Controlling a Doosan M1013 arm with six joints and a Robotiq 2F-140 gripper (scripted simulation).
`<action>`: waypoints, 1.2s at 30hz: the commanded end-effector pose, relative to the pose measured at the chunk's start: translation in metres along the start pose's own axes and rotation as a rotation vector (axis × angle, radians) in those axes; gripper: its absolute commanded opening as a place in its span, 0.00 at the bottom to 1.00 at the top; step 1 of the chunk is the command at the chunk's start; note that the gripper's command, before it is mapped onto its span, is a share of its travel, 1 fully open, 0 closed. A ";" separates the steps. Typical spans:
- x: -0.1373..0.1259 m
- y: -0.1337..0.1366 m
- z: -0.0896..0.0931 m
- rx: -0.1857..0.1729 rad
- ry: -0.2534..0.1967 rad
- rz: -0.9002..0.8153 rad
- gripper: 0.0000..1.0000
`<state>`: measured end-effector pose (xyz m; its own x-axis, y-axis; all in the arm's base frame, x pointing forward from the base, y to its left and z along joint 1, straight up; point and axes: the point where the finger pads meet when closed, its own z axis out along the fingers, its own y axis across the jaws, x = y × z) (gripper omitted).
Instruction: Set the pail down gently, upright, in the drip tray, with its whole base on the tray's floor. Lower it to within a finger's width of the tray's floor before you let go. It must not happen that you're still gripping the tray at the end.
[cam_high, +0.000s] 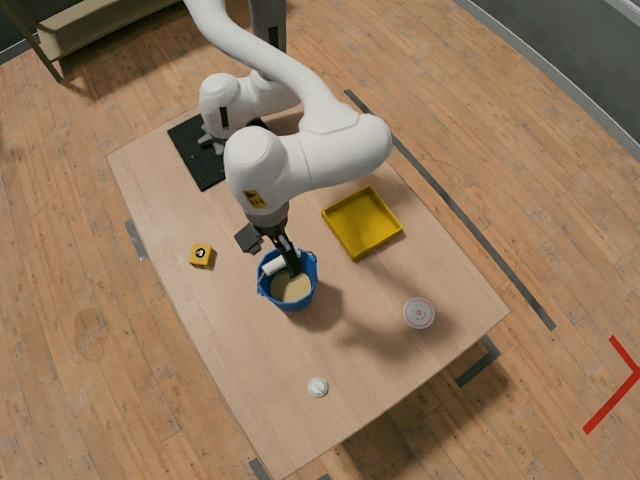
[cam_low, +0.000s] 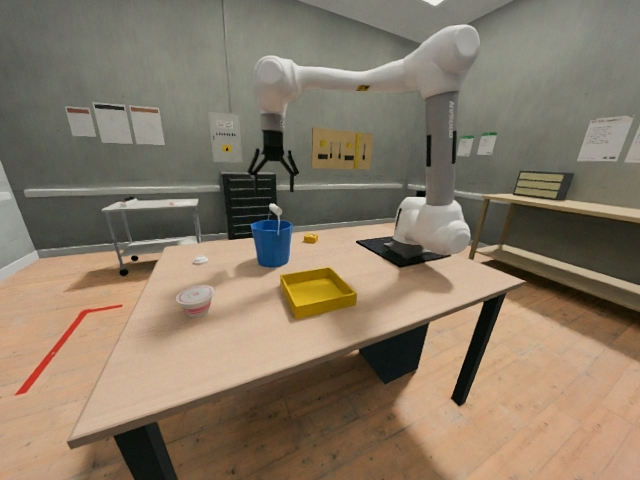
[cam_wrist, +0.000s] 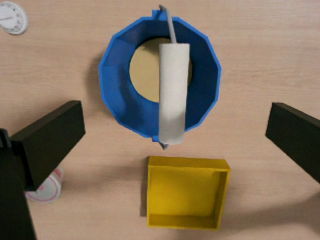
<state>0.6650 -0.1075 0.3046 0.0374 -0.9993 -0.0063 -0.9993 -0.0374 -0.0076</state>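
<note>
The blue pail (cam_high: 287, 281) stands upright on the table, its white-grip handle (cam_wrist: 173, 92) raised over the opening. It also shows in the exterior view (cam_low: 271, 242) and in the wrist view (cam_wrist: 159, 82). The yellow drip tray (cam_high: 361, 221) lies empty on the table beside the pail; it also shows in the exterior view (cam_low: 317, 291) and the wrist view (cam_wrist: 187, 192). My gripper (cam_low: 272, 178) hangs well above the pail, fingers pointing down, wide open and empty. In the wrist view its fingers stand far apart on either side of the pail.
A white cup with red rings (cam_high: 418, 312) stands near the table's right edge. A small white knob (cam_high: 317, 386) lies near the front edge. A small yellow block (cam_high: 201, 254) lies left of the pail. The black base plate (cam_high: 204, 149) sits at the back.
</note>
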 end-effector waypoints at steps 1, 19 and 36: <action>0.000 0.000 -0.001 0.001 0.000 0.000 1.00; 0.000 0.000 -0.001 0.001 0.000 0.000 1.00; 0.000 0.000 0.014 -0.005 0.000 0.003 1.00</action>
<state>0.6649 -0.1076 0.2925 0.0341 -0.9994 -0.0058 -0.9994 -0.0341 -0.0011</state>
